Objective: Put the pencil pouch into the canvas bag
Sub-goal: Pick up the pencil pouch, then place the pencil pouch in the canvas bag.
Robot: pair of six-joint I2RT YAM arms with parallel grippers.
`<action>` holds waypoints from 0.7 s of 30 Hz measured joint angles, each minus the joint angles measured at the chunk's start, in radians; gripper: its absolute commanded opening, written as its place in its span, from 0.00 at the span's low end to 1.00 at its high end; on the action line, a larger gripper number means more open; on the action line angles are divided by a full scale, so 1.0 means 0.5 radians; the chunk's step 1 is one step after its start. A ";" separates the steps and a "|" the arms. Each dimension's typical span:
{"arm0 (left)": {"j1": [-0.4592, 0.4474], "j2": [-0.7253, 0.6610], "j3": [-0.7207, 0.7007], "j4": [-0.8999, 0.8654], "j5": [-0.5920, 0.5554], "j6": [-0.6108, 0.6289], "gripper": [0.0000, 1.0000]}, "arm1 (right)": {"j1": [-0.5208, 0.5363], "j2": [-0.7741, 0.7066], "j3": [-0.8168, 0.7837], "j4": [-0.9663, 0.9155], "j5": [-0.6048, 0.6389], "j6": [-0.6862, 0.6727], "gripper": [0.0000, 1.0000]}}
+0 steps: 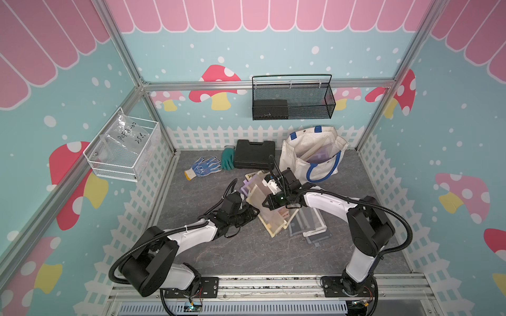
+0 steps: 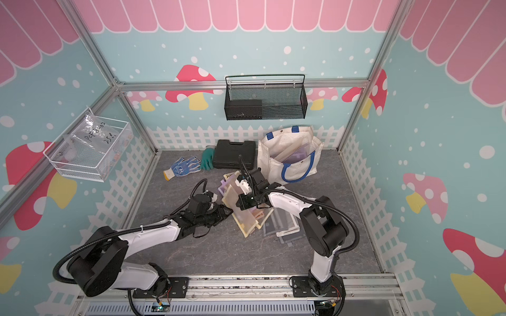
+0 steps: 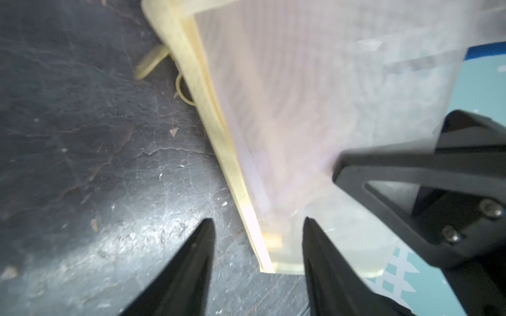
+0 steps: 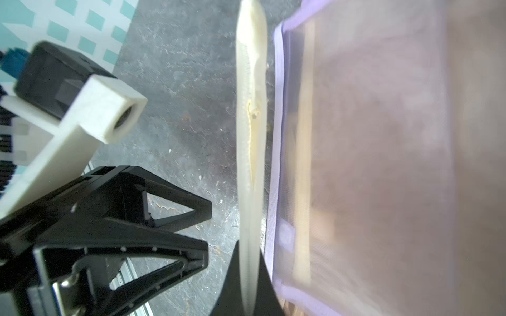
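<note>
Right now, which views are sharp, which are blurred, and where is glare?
Both top views: sharp, evenly lit. Left wrist view: cream pouch smeared, glare on the dark floor. Right wrist view: purple mesh pouch strongly blurred, the cream pouch's zipper edge sharper.

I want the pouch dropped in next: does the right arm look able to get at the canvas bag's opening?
Probably yes. The right tool, shut on the cream pouch, sits just in front of the canvas bag; its mouth is open and nothing stands between them.
</note>
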 measured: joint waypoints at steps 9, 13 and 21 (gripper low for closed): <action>0.000 -0.425 0.109 -0.532 -0.183 0.210 0.90 | -0.140 -0.288 0.217 -0.058 0.074 0.068 0.00; 0.000 -0.510 0.194 -0.690 -0.259 0.297 0.90 | -0.277 -0.378 0.324 -0.078 0.098 0.128 0.00; -0.027 -0.488 0.313 -0.887 -0.348 0.434 0.91 | -0.719 -0.561 0.539 -0.002 0.193 0.385 0.00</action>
